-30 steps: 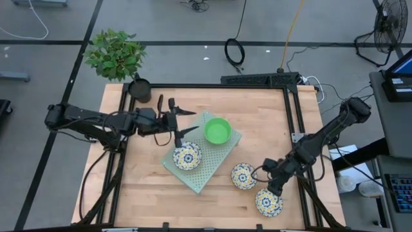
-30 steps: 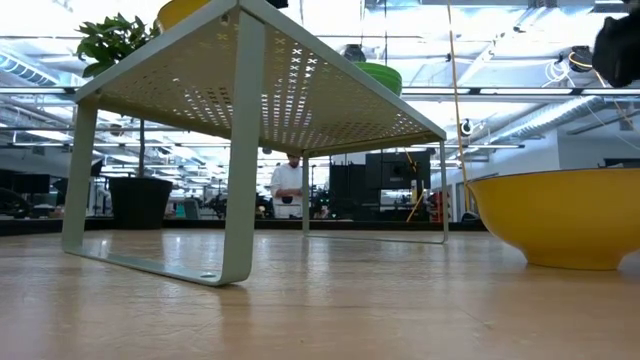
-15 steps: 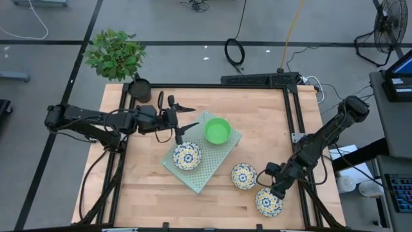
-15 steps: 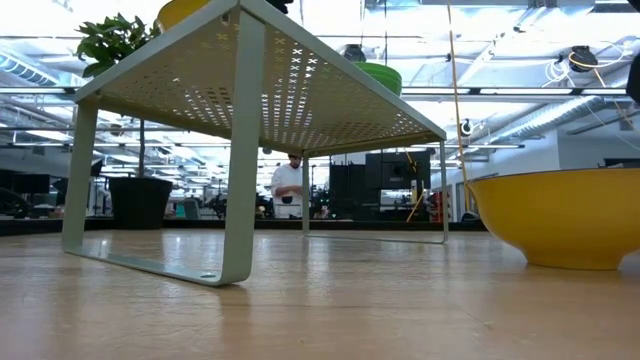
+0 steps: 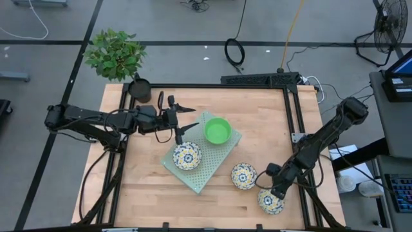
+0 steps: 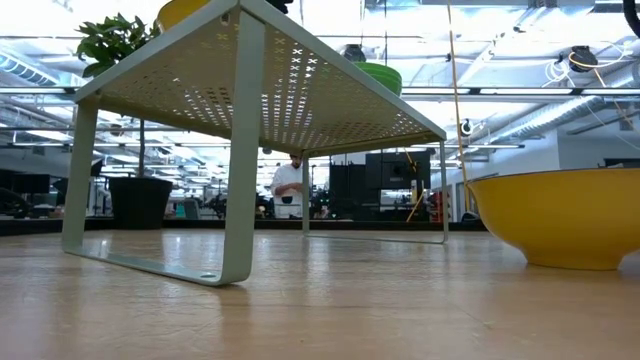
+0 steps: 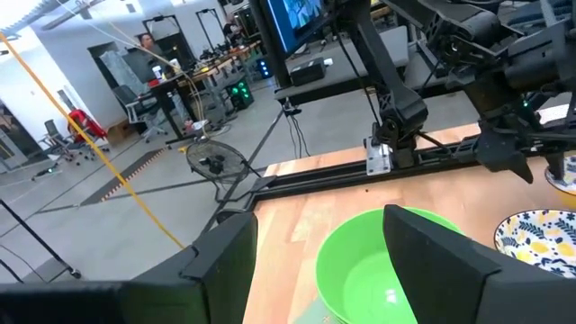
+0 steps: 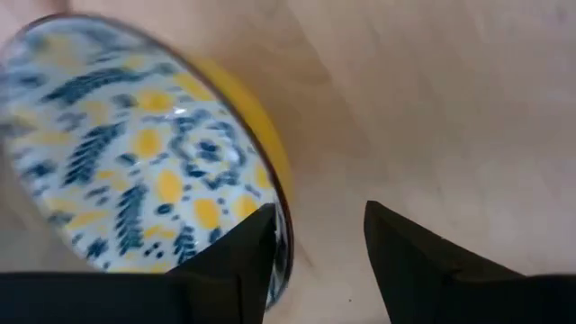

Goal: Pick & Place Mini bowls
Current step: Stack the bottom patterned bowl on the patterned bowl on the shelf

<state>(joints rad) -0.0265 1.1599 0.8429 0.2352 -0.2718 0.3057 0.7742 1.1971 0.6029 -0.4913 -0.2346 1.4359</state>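
Floral mini bowl (image 5: 270,201) rim sits between right hand (image 5: 275,193) fingers; left hand (image 5: 185,120) spread.

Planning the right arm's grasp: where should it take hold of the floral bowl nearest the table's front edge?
Pinch the floral bowl's thin upright rim from above, one finger inside, one outside. The right gripper already straddles it; the curved wall offers no flat sides.

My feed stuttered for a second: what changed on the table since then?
The right gripper dropped onto the near-right floral bowl, its jaws narrowing astride the rim; no firm hold visible yet. The left gripper, the other bowls and the perforated shelf stayed put.
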